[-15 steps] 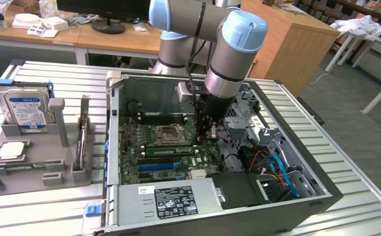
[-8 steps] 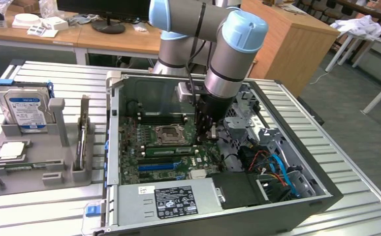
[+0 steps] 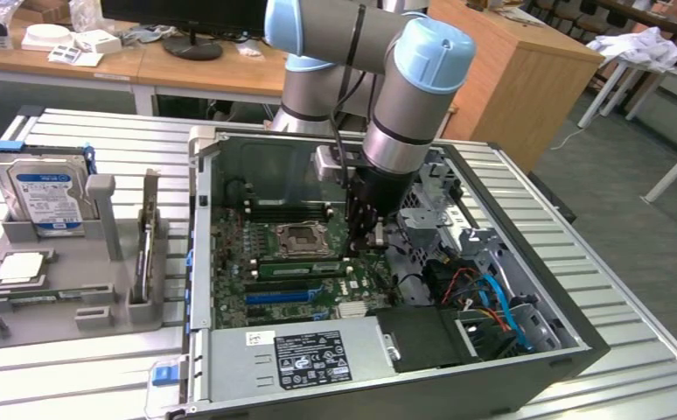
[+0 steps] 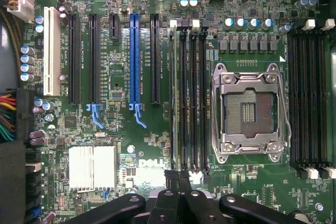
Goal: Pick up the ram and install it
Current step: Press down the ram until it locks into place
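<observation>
slatted metal table (image 3: 70,359), open pc case (image 3: 548,346), dell motherboard (image 4: 113,129), pincer (image 4: 178,174) together above ram (image 4: 175,98)

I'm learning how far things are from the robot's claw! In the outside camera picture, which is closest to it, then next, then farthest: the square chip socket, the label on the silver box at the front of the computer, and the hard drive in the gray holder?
From the gripper:
1. Chip socket, right beside it, toward the exterior view's left.
2. Label, at the case's front edge.
3. Hard drive, outside the case, far on the exterior view's left.
</observation>
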You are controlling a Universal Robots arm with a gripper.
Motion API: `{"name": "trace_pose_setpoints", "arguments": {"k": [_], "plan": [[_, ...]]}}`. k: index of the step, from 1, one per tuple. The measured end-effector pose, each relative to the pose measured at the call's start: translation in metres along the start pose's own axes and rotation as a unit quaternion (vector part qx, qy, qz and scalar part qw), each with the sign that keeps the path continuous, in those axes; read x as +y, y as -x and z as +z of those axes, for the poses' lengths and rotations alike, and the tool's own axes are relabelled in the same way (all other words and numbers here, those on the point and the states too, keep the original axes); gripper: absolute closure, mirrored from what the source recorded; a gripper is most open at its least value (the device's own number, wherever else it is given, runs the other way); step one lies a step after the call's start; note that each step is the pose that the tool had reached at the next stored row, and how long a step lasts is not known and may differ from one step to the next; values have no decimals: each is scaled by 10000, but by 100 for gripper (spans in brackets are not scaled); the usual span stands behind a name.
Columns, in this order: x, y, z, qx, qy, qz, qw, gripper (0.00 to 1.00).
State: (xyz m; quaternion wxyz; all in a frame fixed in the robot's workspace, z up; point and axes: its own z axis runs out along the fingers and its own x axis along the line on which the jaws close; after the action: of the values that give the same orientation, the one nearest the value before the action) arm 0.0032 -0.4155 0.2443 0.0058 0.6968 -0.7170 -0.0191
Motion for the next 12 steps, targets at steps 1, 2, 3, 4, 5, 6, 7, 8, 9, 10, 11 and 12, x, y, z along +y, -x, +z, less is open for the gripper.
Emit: {"name": "trace_pose_setpoints", "arguments": {"k": [1,2,3,4,5,6,7,8,9,10,11,12], "plan": [[0,0,0,0,0,0,10000,89],[0,0,0,0,0,0,10000,89],[0,0,0,0,0,0,10000,89],[0,0,0,0,0,0,10000,89],[0,0,2,1,0,0,10000,89],[0,0,6,0,0,0,10000,89],[0,0,7,0,0,0,10000,89],[0,0,9,0,0,0,10000,89],[0,0,12,0,0,1,10000,89],[0,0,14,0,0,1,10000,89],[0,0,15,0,0,1,10000,89],[0,0,15,1,0,1,10000,89]]}}
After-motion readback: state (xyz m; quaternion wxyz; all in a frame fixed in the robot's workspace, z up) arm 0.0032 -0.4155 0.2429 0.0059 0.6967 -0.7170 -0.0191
